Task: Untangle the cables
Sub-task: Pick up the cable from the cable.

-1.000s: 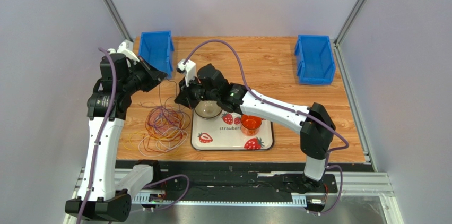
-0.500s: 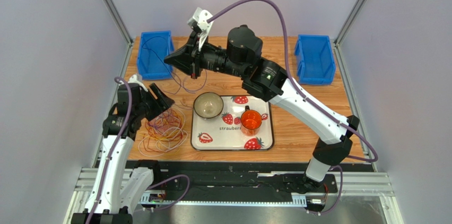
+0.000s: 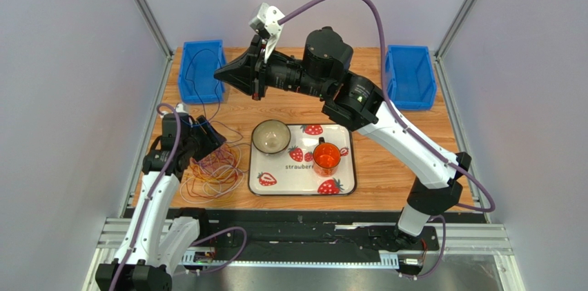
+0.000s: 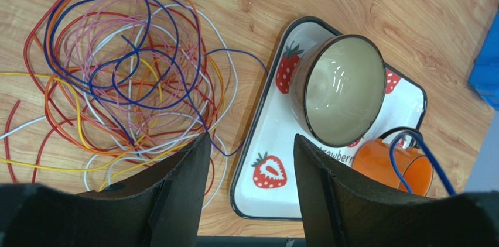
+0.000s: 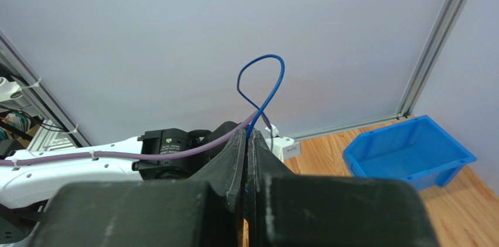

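Observation:
The cables (image 3: 215,167) lie in a loose multicoloured tangle (image 4: 117,71) on the wooden table, left of the tray. My left gripper (image 3: 210,136) hovers low over the tangle, open (image 4: 249,141), with nothing between its fingers. Raised high over the back of the table, my right gripper (image 3: 222,75) is shut (image 5: 247,133) on a thin blue cable (image 5: 262,83). This cable loops up from the fingertips. A stretch of it hangs in front of the orange cup (image 4: 423,152) in the left wrist view.
A white strawberry tray (image 3: 297,181) holds a beige bowl (image 3: 270,137) and an orange cup (image 3: 326,158). Blue bins stand at the back left (image 3: 202,70) and back right (image 3: 410,77). Grey walls enclose the table.
My right arm rose from beside the bowl to high over the back of the table, still shut. My left gripper moved from the left bin down to the tangle and opened.

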`<action>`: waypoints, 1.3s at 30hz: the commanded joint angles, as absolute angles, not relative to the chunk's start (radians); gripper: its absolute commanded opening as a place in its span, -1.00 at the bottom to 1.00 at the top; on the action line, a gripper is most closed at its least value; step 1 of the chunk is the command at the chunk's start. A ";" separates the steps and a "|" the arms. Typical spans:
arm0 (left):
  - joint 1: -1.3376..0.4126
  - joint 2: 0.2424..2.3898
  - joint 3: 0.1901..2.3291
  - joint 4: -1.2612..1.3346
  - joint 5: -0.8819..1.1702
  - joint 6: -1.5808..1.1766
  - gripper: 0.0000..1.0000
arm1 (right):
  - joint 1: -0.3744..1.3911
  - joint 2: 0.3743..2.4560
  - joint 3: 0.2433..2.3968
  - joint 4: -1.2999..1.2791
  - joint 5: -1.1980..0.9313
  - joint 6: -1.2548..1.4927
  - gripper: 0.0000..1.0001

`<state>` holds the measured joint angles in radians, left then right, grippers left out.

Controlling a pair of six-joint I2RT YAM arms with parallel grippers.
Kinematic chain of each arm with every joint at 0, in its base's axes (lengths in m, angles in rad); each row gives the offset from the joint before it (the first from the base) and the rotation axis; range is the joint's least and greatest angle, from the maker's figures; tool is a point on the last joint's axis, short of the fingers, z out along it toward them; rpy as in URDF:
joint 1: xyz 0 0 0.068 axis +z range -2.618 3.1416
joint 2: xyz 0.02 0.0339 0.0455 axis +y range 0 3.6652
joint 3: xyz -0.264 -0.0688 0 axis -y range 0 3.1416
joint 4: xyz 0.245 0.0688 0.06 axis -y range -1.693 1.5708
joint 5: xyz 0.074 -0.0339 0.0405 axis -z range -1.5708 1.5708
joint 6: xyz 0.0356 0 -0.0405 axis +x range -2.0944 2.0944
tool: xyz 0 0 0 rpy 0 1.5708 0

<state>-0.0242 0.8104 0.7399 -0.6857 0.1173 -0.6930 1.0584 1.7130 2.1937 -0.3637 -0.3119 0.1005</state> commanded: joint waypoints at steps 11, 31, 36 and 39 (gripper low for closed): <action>-0.020 0.761 0.980 -0.871 0.098 -0.549 0.50 | 1.065 1.618 2.146 -0.408 -0.121 -0.041 -1.00; -0.020 0.695 0.954 -0.847 0.080 -0.434 0.59 | 0.675 1.605 2.146 -0.561 0.101 -0.011 -1.00; -0.020 0.673 0.950 -0.841 0.086 -0.436 0.57 | 0.557 1.637 2.198 -0.598 0.120 -0.017 -1.00; -0.020 0.667 0.945 -0.835 0.094 -0.436 0.57 | 0.477 1.646 2.201 -0.606 0.121 -0.006 -1.00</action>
